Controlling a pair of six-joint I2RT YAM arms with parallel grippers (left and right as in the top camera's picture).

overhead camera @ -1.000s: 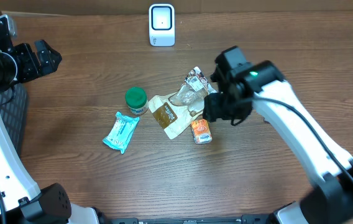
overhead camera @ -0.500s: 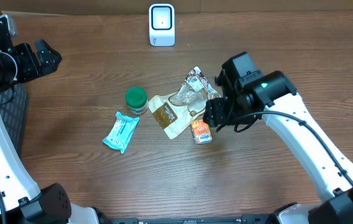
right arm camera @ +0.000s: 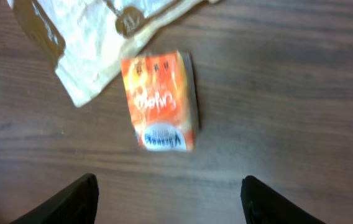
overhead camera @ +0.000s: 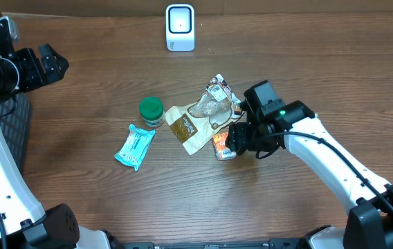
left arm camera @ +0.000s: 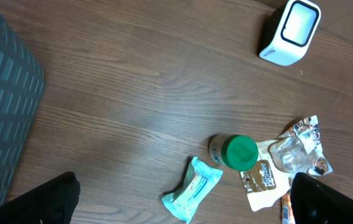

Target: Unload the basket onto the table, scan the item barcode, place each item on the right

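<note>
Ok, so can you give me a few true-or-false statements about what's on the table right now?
1. The right tool hangs open over the orange box. True.
2. The left tool grips the teal packet. False: it is open and empty, far off to the side.
3. The green-lidded jar touches the white scanner. False: the jar stands well apart from it, near the packet.
4. The scanner stands apart from all the items. True.

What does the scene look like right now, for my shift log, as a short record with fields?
scanner: at the back, apart from the items
orange box: lying flat beside the brown pouch
right gripper: open, over the orange box, not gripping
left gripper: open, far from the items
other items: jar, teal packet
</note>
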